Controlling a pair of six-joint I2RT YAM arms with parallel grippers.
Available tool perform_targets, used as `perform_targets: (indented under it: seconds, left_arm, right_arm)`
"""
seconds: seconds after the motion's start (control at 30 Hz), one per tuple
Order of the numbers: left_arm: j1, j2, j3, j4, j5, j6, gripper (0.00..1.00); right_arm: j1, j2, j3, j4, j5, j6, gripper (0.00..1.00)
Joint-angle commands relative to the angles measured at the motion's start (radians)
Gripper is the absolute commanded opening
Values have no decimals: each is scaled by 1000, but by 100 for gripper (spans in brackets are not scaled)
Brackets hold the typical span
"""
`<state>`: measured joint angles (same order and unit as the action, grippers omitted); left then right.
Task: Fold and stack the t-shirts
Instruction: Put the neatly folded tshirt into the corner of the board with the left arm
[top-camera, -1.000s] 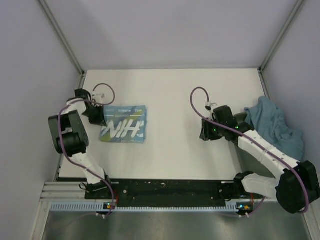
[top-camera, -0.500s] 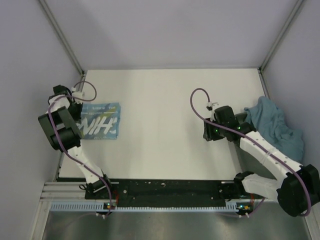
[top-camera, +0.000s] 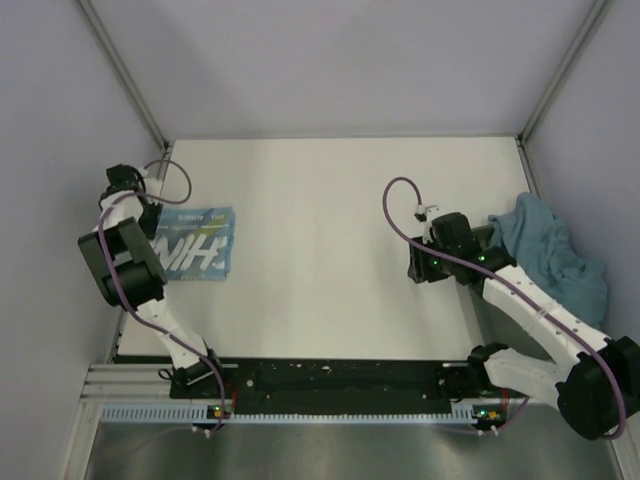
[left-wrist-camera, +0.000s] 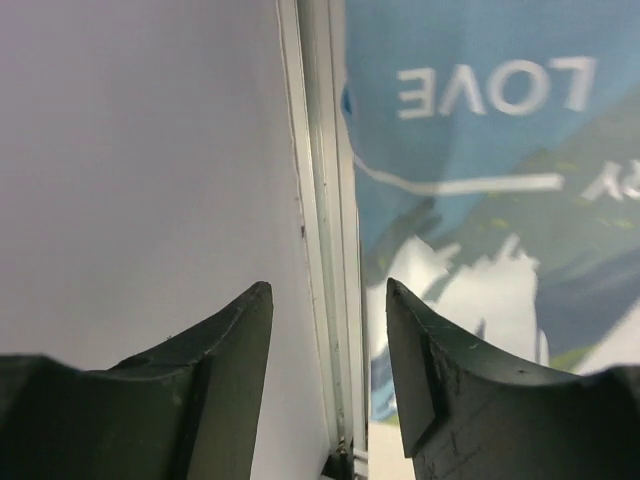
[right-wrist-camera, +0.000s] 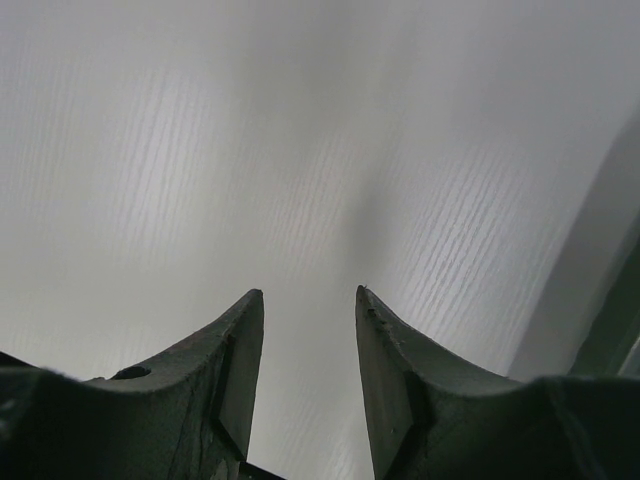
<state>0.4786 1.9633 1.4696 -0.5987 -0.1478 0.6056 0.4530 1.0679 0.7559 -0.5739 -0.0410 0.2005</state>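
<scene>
From above: folded t-shirt (top-camera: 195, 247) lies flat at the left edge of the tabletop (top-camera: 330, 200), I think to start the stack; crumpled t-shirts (top-camera: 550, 255) heap far right.
Left wrist: my left gripper (left-wrist-camera: 328, 290) is open, empty, beside that shirt.
Right wrist: my right gripper (right-wrist-camera: 308, 295) is open, empty, over tabletop.

soft, even overhead light fills the top view; the white table (top-camera: 330, 200) is bright, with faint shadows beside the arms (top-camera: 522, 297). in both wrist views the near fingers (left-wrist-camera: 225, 370) are dark and blurred; fine stripes and a hazy shadow cross the right one.
</scene>
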Motion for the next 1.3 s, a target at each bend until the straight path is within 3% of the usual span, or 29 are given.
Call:
perform_targets:
  seconds: [0.0,0.13,0.27,0.57,0.63,0.83,1.0,1.1,1.27]
  left_arm:
    - [-113,-207,-95,134,-84,45,52]
    - [-241,-199,-109,168,-98,33,28]
    - [-308,-54,52,107,-107,-23,13]
    - [-373,206,291,30,-148,-87,9]
    - [-368,184,256,4,-147,-115,8]
    - [-359,-39,29,139,-98,-142,9]
    - [-357,-95,-75,105,-55,-161,9]
    - [-356,-119,-147,166,-76,-158,12]
    - [-354,-168,-141,174,-102,-156,14]
  right_arm:
    - [-13,-26,49,5,-13,-7,42]
    - [-11,-25,49,3,-16,-3,42]
    - [-11,-36,42,3,-16,-4,42]
    - [-13,-71,34,-14,-2,-7,42]
    - [-11,-88,34,-27,7,-7,42]
    - [-10,-106,26,-32,10,-7,42]
    - [-10,-105,26,-37,-3,11,42]
    - [-11,-102,28,-37,-14,11,42]
    - [-11,-77,49,-38,-34,5,42]
